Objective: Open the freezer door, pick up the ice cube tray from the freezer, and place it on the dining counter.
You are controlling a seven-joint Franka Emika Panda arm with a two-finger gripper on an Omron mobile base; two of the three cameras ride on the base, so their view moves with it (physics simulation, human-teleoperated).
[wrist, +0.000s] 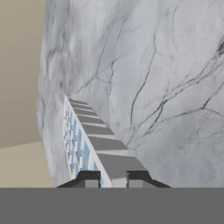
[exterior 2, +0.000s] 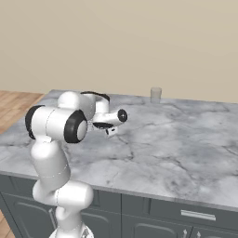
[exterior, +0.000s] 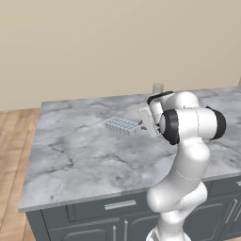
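Observation:
The ice cube tray (exterior: pixel 121 125), light blue with a white grid of cells, hangs over the middle of the dining counter (exterior: pixel 80 155). My gripper (exterior: pixel 140 126) is shut on its right end, with the arm reaching in from the right. In the hand view the tray (wrist: pixel 87 140) runs away from the fingertips (wrist: pixel 89 178), which clamp its near end, and the gripper (wrist: pixel 112 179) has marble behind it. I cannot tell whether the tray touches the slab. In the right base view the gripper (exterior 2: pixel 110 131) sits low over the counter (exterior 2: pixel 176 148). The freezer and the freezer door are out of view.
A small clear glass (exterior: pixel 157 87) stands at the counter's far edge, behind my arm, and it also appears as the glass (exterior 2: pixel 155 94) in the right base view. Dark grey cabinets (exterior: pixel 94 216) with silver handles run below the slab. Wooden floor (exterior: pixel 12 155) lies to the left.

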